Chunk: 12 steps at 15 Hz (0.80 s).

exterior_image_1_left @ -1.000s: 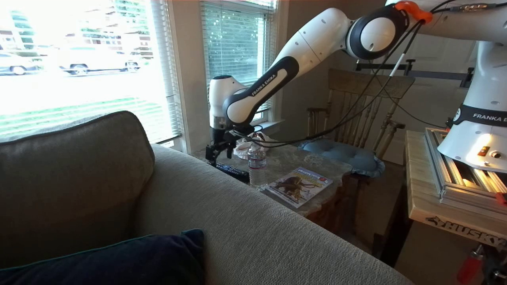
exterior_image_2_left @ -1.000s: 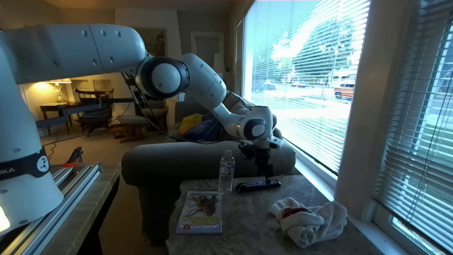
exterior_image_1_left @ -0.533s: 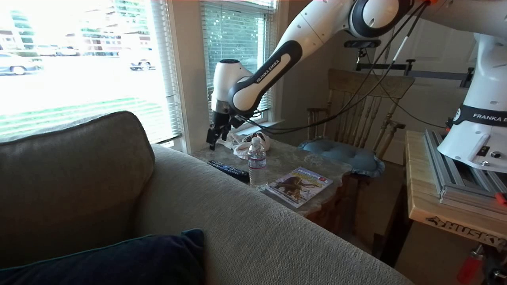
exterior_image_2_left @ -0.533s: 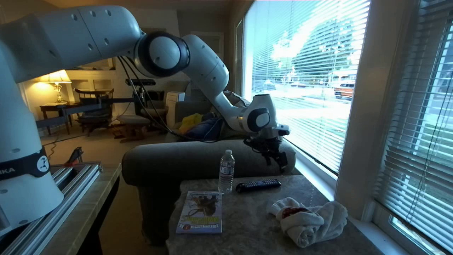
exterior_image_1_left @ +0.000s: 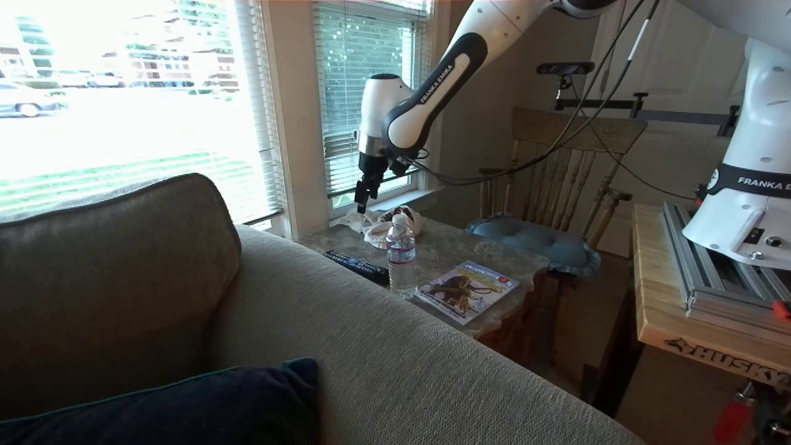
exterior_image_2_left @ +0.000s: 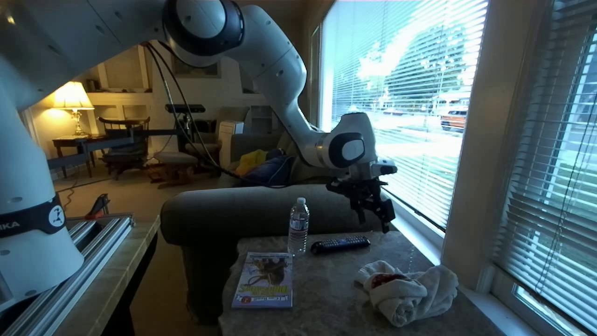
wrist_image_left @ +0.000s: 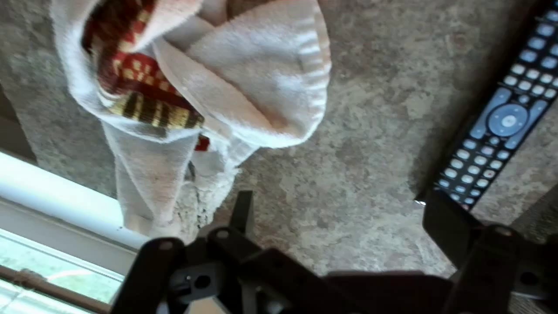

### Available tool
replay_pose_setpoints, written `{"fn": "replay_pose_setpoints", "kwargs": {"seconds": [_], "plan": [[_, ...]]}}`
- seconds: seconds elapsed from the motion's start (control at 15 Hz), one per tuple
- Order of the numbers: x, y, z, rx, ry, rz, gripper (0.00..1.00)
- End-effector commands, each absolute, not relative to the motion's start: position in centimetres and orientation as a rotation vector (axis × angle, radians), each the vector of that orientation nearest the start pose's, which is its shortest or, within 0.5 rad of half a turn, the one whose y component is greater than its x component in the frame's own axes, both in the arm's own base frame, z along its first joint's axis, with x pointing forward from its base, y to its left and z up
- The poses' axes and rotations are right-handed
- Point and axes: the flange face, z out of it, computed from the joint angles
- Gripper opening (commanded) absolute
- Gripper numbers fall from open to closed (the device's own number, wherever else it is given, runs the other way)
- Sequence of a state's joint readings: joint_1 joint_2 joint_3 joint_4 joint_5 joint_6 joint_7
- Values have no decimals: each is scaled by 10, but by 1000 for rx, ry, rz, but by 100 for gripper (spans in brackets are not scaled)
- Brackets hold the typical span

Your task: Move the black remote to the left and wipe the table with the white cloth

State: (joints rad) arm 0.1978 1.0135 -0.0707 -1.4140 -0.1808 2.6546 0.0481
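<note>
The black remote [exterior_image_2_left: 340, 244] lies flat on the stone-topped table [exterior_image_2_left: 322, 289], near the sofa arm. It also shows in an exterior view [exterior_image_1_left: 357, 266] and at the right of the wrist view [wrist_image_left: 492, 139]. The white cloth [exterior_image_2_left: 406, 298], with a red patterned part, lies crumpled near the window side. It also shows in an exterior view [exterior_image_1_left: 377, 235] and at the upper left of the wrist view [wrist_image_left: 261, 78]. My gripper [exterior_image_2_left: 374, 223] is open and empty above the table. In the wrist view [wrist_image_left: 340, 201] its fingers stand wide apart, between cloth and remote.
A plastic water bottle [exterior_image_2_left: 298, 228] stands upright beside the remote's end. A magazine [exterior_image_2_left: 263, 280] lies flat in front of the bottle. The sofa arm [exterior_image_2_left: 224, 210] rises along one table edge. The window sill [exterior_image_2_left: 415, 233] runs along another side.
My gripper has risen from the remote and moved toward the window and cloth side. The remote, cloth, bottle and magazine have not moved.
</note>
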Motion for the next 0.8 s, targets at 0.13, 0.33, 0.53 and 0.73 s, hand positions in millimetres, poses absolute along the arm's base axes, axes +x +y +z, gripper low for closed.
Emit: {"fn": "replay_pose_setpoints", "kwargs": {"seconds": [0.13, 0.33, 0.53, 0.73], "plan": [[706, 66, 107, -3320, -399, -330, 100], [711, 54, 90, -3364, -339, -313, 100], [714, 46, 76, -3393, -279, -315, 100], [719, 40, 59, -3410, -246, -302, 100]]}}
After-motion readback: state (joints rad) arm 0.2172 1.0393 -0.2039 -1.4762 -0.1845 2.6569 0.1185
